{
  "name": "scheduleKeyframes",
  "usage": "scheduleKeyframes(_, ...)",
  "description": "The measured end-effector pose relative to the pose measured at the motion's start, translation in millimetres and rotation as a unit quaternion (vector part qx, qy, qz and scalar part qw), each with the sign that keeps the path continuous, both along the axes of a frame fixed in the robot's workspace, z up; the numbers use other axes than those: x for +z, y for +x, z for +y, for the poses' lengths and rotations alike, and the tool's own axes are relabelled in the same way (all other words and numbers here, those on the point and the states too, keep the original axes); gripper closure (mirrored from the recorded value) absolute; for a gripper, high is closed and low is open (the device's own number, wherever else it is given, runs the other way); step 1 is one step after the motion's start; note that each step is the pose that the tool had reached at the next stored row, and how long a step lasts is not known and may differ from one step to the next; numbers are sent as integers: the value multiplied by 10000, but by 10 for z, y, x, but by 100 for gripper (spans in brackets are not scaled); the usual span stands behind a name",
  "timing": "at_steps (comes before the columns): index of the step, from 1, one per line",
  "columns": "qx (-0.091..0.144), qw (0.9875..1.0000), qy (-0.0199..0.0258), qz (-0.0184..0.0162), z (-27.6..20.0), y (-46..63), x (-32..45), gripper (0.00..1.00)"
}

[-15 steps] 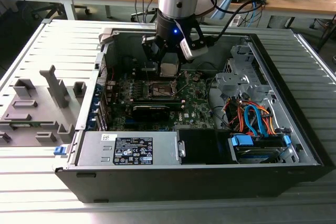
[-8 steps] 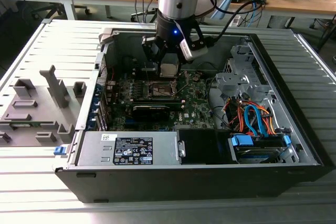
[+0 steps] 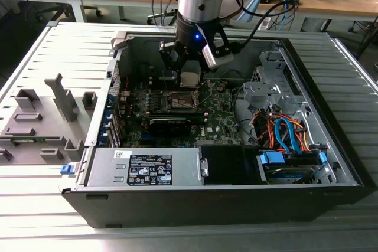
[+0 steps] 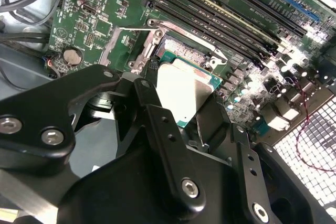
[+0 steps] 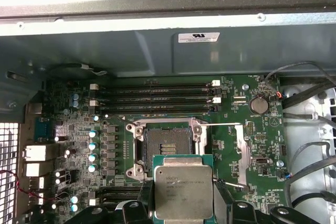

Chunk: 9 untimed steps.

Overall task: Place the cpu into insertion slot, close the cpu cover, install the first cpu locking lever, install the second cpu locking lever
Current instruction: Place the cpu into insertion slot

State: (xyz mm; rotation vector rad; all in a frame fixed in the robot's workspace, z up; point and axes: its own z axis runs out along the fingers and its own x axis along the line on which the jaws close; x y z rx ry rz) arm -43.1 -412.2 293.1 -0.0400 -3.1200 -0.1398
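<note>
One small square chip — the cpu (image 5: 182, 192), pale silvery metal face with a green rim — sits clamped between the black fingers (image 5: 145, 203) of the gripper (image 3: 189, 79), above the motherboard (image 5: 226, 140); the insertion slot (image 5: 165, 142), a dark metal-rimmed recess, lies uncovered just beside it, near the board's middle.

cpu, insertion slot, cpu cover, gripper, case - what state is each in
cpu, held above the board, not seated
insertion slot, empty, uncovered
cpu cover, swung open
gripper, shut on the cpu
computer case, side open
</note>
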Motion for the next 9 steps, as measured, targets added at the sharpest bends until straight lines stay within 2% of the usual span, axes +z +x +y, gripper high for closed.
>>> scheduleKeyframes(9, 0, 10000, 0, 0, 0, -1, -17, 46)
